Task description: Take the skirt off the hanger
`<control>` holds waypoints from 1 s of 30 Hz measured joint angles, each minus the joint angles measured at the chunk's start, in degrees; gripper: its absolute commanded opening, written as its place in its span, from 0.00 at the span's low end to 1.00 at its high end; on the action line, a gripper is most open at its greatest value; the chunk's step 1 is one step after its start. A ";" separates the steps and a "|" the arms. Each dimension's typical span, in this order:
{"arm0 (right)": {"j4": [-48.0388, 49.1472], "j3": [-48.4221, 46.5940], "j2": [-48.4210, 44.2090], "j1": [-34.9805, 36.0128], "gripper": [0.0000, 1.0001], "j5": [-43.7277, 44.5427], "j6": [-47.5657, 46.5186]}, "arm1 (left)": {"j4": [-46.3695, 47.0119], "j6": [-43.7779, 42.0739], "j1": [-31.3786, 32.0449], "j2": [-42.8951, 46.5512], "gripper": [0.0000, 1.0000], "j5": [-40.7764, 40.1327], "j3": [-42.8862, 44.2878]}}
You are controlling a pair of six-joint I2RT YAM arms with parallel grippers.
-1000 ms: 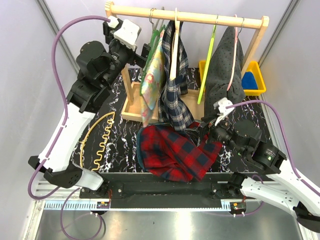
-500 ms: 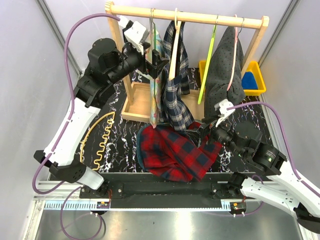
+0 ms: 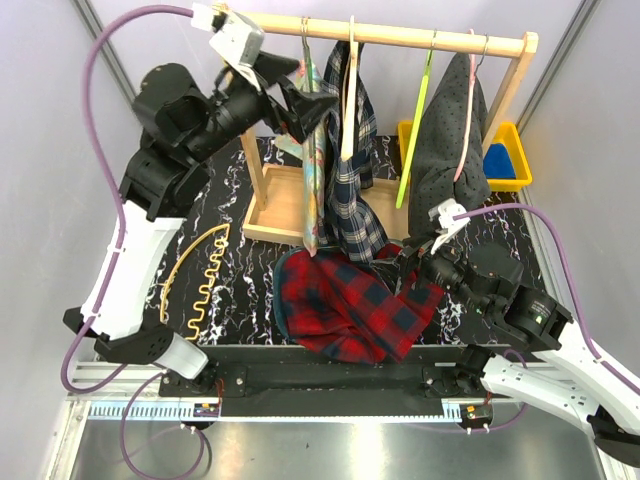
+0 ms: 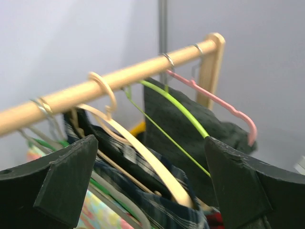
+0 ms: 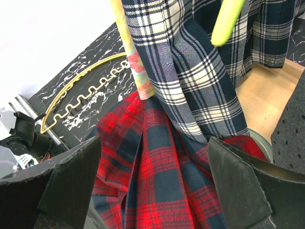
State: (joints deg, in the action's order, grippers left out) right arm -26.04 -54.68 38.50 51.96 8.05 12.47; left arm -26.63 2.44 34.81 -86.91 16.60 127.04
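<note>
Clearly the left gripper (image 3: pixel 308 104) is up at the rail (image 3: pixel 400 38), fingers spread wide with nothing between the pads. The floral skirt (image 3: pixel 315 175) hangs just below it and to its left. The wooden hanger (image 4: pixel 143 160) is straight ahead, and the green hanger (image 4: pixel 183 112) is beyond, to the right. The hooks crowd together there, so a closing grasp could well catch the wrong hanger, or two at once. A pull would then drag the navy skirt (image 3: pixel 348 200) along or tip a hook off the rail. Cloth snagging on a neighbouring hanger is the other likely trouble.

The right gripper (image 3: pixel 415 255), likewise spread and empty, hovers just above the red skirt (image 3: pixel 345 305). That skirt lies heaped on the table, off any hanger, and the yellow hanger (image 3: pixel 195 270) is well away to the gripper's left. The navy hem dangles right in front of that gripper, so a grab there might take both cloths. Which skirt the task means I cannot tell for sure.

Against half a second ago, the left arm has lifted: elbow and wrist sit higher, and the gripper has risen from beside the upper skirt toward the rail. The floral skirt hangs edge-on as before. The right arm and the red skirt have barely shifted.
</note>
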 measured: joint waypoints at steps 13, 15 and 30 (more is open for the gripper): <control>-0.02 1.25 -2.56 0.00 1.00 0.26 1.36 | -4.68 5.09 -4.52 -4.17 0.99 4.87 -11.19; -0.02 1.51 -3.02 0.00 1.00 0.39 1.55 | -4.66 4.90 -5.60 -3.67 0.99 4.52 -11.19; 0.02 1.57 -1.25 0.00 1.00 0.46 1.73 | -4.68 -0.02 -12.00 6.25 0.87 3.04 -14.56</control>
State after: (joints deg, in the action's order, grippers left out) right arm -26.02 -53.10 37.26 51.96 8.51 14.20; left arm -31.31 2.42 22.81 -80.66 19.64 112.49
